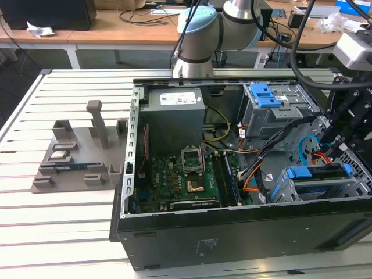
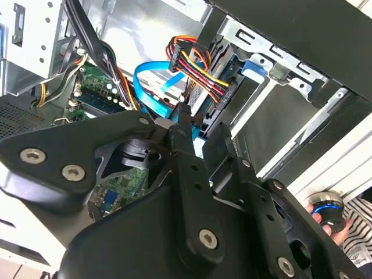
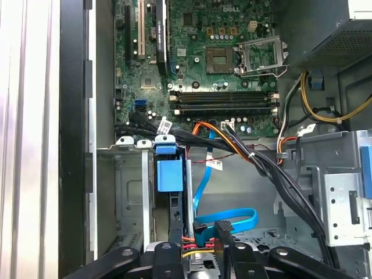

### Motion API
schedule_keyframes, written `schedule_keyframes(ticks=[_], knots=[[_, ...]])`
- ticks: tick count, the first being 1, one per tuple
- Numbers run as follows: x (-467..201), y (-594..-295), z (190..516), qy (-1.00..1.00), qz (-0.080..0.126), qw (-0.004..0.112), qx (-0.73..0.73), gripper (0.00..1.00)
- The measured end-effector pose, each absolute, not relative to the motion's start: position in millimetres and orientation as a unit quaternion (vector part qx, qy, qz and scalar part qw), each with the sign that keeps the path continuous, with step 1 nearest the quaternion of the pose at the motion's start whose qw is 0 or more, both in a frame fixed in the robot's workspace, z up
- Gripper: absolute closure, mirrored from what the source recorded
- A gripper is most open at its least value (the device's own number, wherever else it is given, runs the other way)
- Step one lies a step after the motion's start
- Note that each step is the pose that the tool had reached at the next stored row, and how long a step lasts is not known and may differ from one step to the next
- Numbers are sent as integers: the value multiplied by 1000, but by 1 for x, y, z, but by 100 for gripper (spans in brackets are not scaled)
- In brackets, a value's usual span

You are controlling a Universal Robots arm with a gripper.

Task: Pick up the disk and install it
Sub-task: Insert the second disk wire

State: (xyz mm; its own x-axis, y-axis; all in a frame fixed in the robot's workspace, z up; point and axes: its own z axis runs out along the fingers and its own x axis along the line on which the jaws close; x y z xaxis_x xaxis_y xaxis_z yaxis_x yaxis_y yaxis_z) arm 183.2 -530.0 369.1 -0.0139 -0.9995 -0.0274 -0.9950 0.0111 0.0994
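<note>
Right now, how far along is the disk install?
Done: the disk already sits in its cage inside the case, at the exterior view's right, and cables run to its end. In hand: the gripper hangs close over that cabled end; I see nothing carried. Left: I cannot tell whether the disk is fully seated.

Black screwed gripper (blue-capped arm)

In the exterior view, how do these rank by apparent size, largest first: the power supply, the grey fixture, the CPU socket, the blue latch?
1. Power supply.
2. Grey fixture; its spread looks close to the power supply's, so these two are not certain.
3. Blue latch.
4. CPU socket; it looks similar to the latch, which lies farther away.
</note>
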Motion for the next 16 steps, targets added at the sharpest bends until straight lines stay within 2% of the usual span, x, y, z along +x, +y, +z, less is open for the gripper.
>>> schedule_keyframes(ticks=[3,4,5,7,9,16], knots=[[183,-530,369,-711,-45,25,702,65],[183,-530,369,-711,-45,25,702,78],[183,-530,369,-711,-45,25,702,84],[183,-530,369,-711,-45,25,702,84],[183,-535,363,-686,-43,31,725,84],[184,-539,351,-685,-42,33,727,84]])
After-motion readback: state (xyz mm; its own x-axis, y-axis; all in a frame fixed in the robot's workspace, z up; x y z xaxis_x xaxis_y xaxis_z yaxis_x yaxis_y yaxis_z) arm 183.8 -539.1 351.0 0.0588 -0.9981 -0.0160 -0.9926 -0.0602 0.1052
